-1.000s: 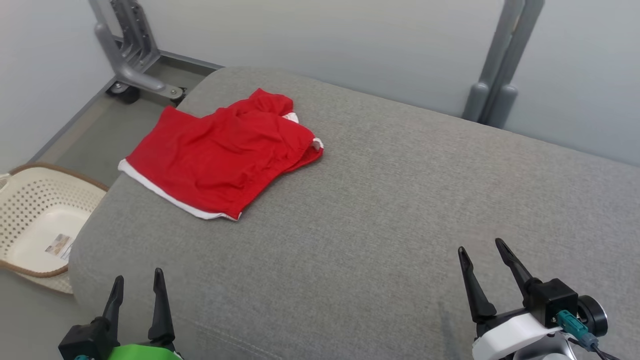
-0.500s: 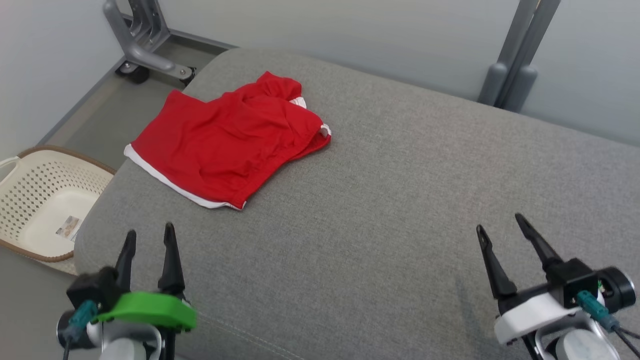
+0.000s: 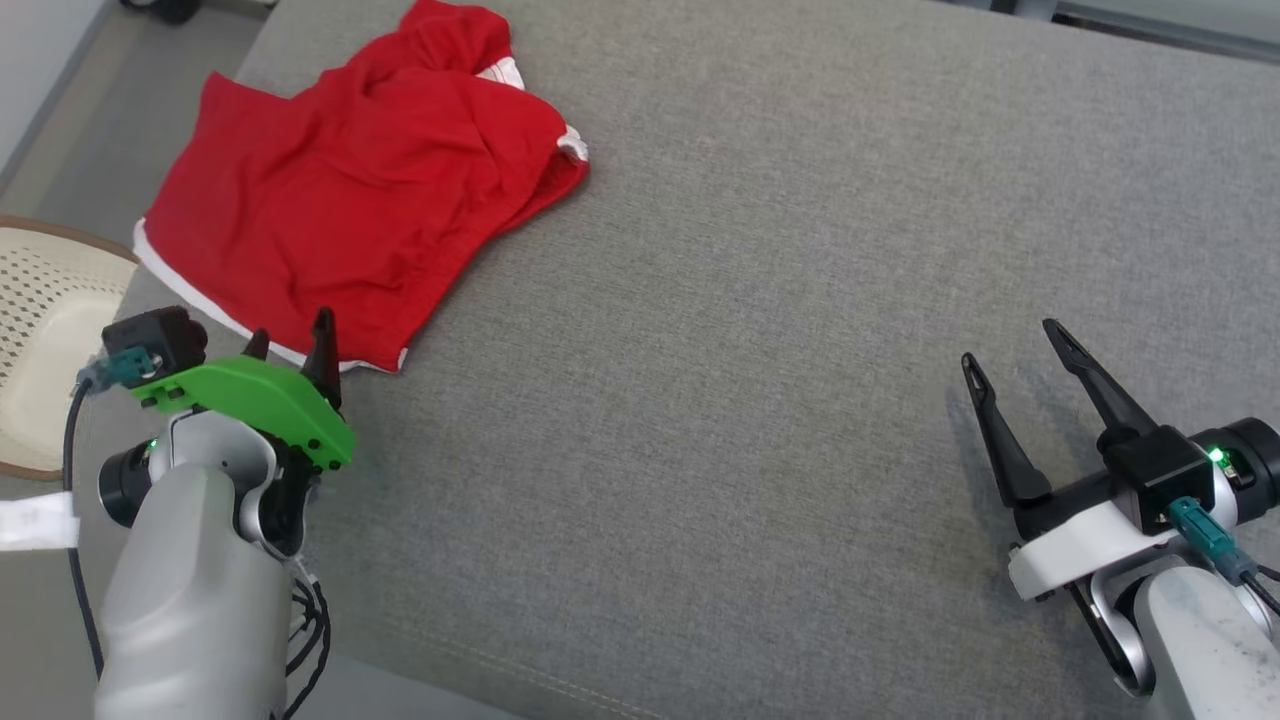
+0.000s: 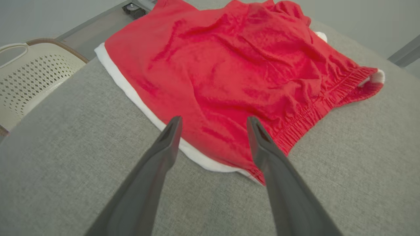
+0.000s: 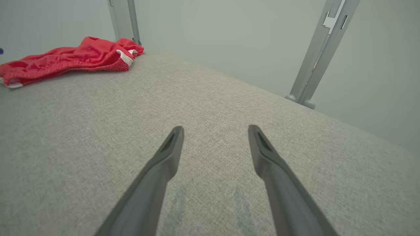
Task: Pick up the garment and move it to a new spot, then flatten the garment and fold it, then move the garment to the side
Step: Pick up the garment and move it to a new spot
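The garment (image 3: 340,200) is a pair of red shorts with white trim, lying rumpled at the far left of the grey cushion (image 3: 760,300). My left gripper (image 3: 290,338) stands open at the shorts' near hem, its fingertips over the white edge. In the left wrist view the garment (image 4: 236,75) spreads ahead and the open left gripper (image 4: 213,118) frames its near corner with nothing between the fingers. My right gripper (image 3: 1012,345) is open over bare cushion at the right. In the right wrist view the open right gripper (image 5: 215,128) points across the cushion, with the garment (image 5: 69,57) far to the upper left.
A cream perforated laundry basket (image 3: 40,340) sits on the floor off the cushion's left edge, also in the left wrist view as a basket (image 4: 29,75). Grey metal posts (image 5: 323,55) rise behind the cushion against a pale wall. The cushion's rounded left edge drops to the floor.
The head camera has tilted down and closer. My left gripper has advanced to the shorts' near hem; the right gripper has come forward a little. The garment lies as before.
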{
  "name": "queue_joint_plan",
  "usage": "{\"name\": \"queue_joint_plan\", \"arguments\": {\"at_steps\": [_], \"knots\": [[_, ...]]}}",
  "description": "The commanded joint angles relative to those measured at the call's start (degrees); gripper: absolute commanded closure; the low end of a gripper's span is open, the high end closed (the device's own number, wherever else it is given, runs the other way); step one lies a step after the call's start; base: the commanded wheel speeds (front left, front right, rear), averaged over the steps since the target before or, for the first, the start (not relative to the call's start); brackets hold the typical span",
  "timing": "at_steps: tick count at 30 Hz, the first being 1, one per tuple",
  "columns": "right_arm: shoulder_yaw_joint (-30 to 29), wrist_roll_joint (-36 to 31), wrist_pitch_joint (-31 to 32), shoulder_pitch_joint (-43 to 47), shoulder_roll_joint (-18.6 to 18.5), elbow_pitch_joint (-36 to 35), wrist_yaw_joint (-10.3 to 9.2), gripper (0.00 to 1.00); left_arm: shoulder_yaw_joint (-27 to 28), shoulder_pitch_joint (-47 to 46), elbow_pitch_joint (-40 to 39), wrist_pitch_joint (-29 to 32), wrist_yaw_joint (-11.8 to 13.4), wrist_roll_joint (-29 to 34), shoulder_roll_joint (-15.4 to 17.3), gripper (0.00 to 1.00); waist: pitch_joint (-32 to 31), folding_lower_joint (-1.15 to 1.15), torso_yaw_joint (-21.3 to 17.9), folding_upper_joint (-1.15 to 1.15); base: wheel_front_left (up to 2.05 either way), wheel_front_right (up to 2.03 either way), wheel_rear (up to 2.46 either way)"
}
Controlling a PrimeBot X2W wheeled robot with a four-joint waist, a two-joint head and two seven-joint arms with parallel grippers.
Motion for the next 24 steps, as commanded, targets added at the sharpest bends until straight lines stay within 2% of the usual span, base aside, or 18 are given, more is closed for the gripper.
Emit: {"name": "queue_joint_plan", "arguments": {"at_steps": [1,6,12,13,15,21,24], "knots": [[0.04,-0.31,-0.17,-0.73,-0.6,-0.12,-0.1,0.0,-0.35,-1.93,2.14,0.84,-0.28,-0.52,0.26,0.0,4.69,0.0,-3.62,0.0,0.0,0.0,0.0],[0.86,-0.18,-0.17,-1.16,-1.42,-0.55,-0.09,0.0,-0.27,-6.21,12.06,2.81,-0.25,-1.79,1.44,0.0,5.68,0.0,-5.08,0.0,0.0,0.0,0.0],[0.43,0.16,-0.17,-1.99,-1.51,-1.07,-0.09,0.0,-1.64,-6.97,20.51,5.28,-0.36,-2.36,0.86,0.0,5.51,0.0,-6.68,0.0,0.0,0.0,0.0],[0.33,0.22,-0.17,-1.99,-1.44,-1.1,-0.1,0.0,-2.25,-6.67,21.29,5.81,-0.4,-2.31,0.63,0.21,5.22,0.0,-6.84,0.0,0.0,0.0,0.0],[0.14,0.38,-0.17,-1.62,-1.15,-1.06,-0.1,0.0,-3.55,-6.24,21.51,6.16,-0.46,-3.06,0.0,0.99,4.5,0.0,-7.04,0.0,0.0,0.0,0.0],[-0.65,1.0,-0.17,0.32,0.75,-0.33,-0.09,0.0,-6.86,-4.82,15.03,3.86,-0.59,-7.05,0.34,1.0,1.57,0.0,-6.74,0.0,0.0,0.0,0.0],[-0.5,1.3,-0.16,1.09,1.91,0.11,-0.1,0.0,-8.47,-3.7,8.87,3.04,-0.45,-10.45,2.33,1.0,0.15,0.0,-6.72,0.0,0.0,0.0,0.0]]}}
